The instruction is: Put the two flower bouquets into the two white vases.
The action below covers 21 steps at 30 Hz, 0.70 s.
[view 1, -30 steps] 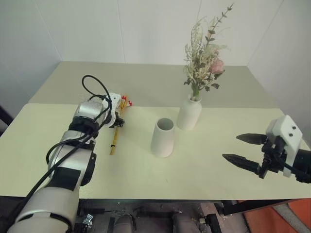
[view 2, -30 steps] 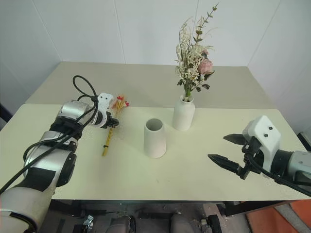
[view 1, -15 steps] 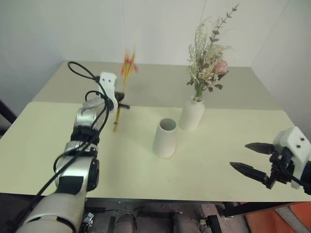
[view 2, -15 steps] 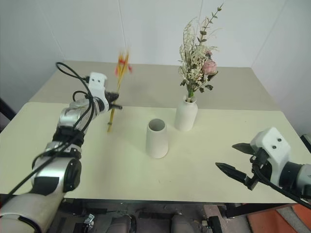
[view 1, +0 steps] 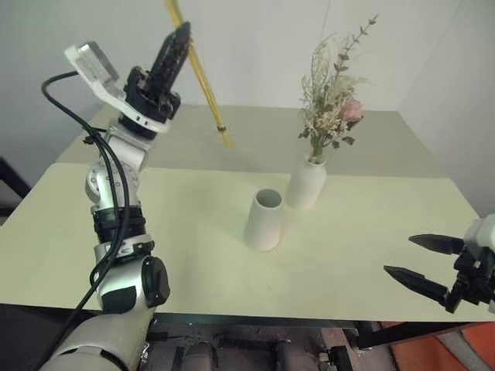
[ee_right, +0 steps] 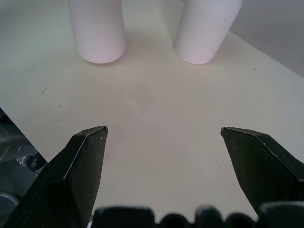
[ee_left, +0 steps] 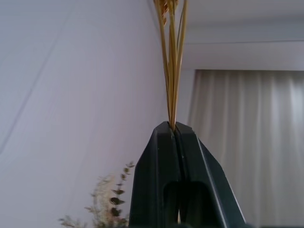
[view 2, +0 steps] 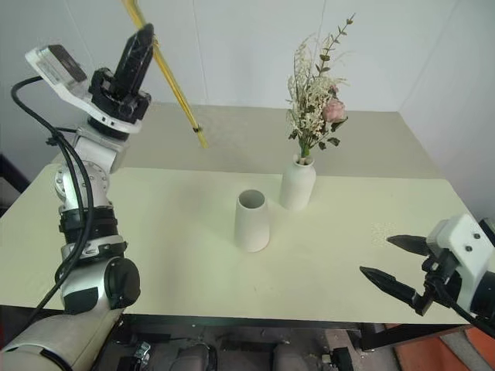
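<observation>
Pale table [view 1: 193, 255], left claw [view 1: 179, 35] clamping straw bunch [view 1: 203, 81] aloft

Two black fingers [ee_left: 164, 156] press together on thin yellow straw stems [ee_left: 172, 71], pale sprigs [ee_left: 107, 204] low behind.

the two vases, the wide one [view 1: 264, 220] and the narrow-necked one [view 1: 306, 183], look matt white and smooth. the table [view 1: 193, 239] is a smooth pale surface. the yellow stems [view 1: 203, 77] look dry like straw. the gripper fingers [ee_right: 83, 156] are black matt plastic.
</observation>
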Tool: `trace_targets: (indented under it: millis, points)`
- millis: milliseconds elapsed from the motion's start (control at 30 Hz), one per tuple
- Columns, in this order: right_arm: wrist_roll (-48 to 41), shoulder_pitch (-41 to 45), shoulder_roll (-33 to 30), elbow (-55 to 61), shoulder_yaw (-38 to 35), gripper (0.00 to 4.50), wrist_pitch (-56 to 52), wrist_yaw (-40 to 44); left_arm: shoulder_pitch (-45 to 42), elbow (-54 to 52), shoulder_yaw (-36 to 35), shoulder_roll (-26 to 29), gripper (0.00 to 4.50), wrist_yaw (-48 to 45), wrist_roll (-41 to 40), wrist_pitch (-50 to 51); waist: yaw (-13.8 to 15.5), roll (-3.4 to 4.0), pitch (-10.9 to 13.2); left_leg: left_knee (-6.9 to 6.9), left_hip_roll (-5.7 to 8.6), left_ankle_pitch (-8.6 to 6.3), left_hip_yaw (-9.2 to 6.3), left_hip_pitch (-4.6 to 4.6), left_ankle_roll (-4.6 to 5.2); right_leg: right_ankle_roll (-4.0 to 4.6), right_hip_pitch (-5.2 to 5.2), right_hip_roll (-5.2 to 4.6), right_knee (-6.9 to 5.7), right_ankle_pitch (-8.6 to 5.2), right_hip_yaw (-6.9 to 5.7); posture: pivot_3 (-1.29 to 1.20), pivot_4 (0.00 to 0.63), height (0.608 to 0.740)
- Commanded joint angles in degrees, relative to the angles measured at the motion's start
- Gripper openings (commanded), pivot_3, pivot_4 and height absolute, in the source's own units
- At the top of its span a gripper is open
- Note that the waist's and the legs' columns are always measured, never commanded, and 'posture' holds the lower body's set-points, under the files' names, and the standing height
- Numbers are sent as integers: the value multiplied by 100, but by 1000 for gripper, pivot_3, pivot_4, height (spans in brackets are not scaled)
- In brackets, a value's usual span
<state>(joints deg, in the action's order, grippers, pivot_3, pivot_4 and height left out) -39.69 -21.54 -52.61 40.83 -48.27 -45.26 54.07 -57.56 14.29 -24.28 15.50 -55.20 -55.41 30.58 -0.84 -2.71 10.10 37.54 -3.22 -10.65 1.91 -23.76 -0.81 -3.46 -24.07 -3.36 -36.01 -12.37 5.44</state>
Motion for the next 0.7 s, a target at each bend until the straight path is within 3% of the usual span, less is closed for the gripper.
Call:
trace_targets:
  millis: [33, 333, 700]
  points:
    - [-226, -19, 33, 2, -376, 4500, 9, 85, 49, -216, 404, -46, 20, -433, 4, 54, 2, 0, 0, 10, 2, 0, -5, -5, 0, 9, 0, 0, -1, -6, -1, 0, 150, 740]
    - [-171, -212, 174, 161, -421, 4500, 82, -173, -145, 721, 887, -308, 20, -1198, 592, -648, -11, 1, 0, 19, 18, 0, -21, -15, 1, 16, 0, -5, 0, -11, 2, 0, 150, 740]
    - [-15, -346, 353, 314, -465, 4500, 217, -445, -531, 1764, 988, -609, 20, -1684, 912, -1037, -6, 0, 0, 20, 23, -1, -36, -37, 2, 7, -12, -5, 5, -12, -1, 0, 150, 740]
